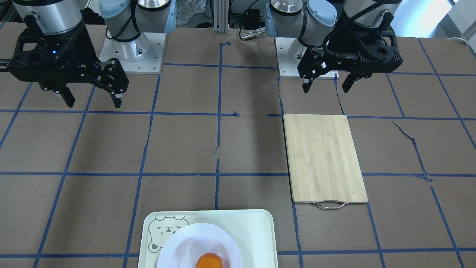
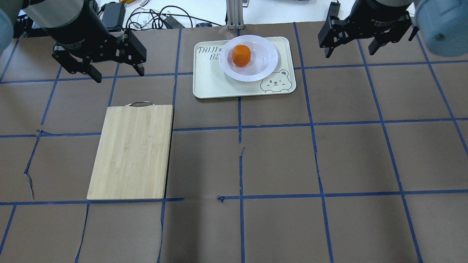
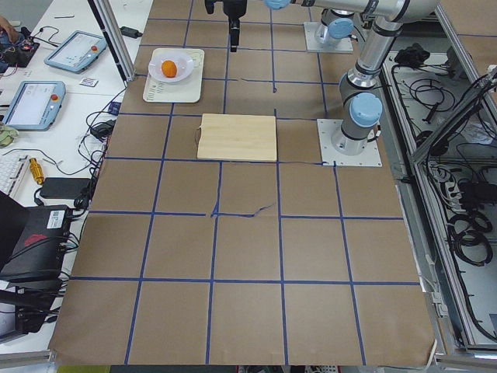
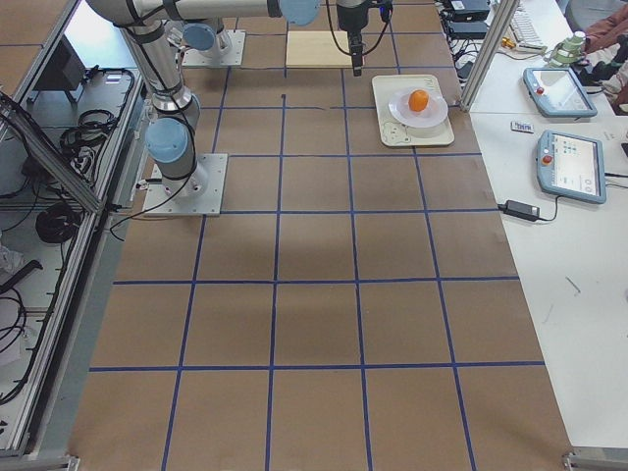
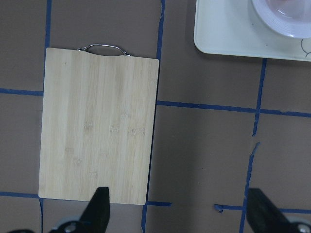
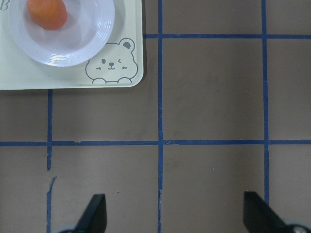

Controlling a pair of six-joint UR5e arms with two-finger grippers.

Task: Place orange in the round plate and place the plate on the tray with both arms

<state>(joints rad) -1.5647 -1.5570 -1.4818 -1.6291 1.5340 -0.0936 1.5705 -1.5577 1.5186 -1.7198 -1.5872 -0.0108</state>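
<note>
The orange (image 2: 241,55) lies in the white round plate (image 2: 264,60), left of its centre. The plate rests on the cream tray (image 2: 208,82) at the table's far edge, beside the bear face. In the front-facing view the orange (image 1: 209,261) and plate (image 1: 197,238) sit at the bottom edge on the tray (image 1: 253,230). My left gripper (image 2: 119,75) hangs open and empty well to the left of the tray. On the tray's other side my right gripper (image 2: 350,53) is also open and empty. The right wrist view shows the orange (image 6: 47,13) and the plate (image 6: 90,36).
A bamboo cutting board (image 2: 133,149) with a metal handle lies on the left half of the table, below my left gripper. Brown paper with blue tape lines covers the table. Cables and tablets lie beyond the table's far edge.
</note>
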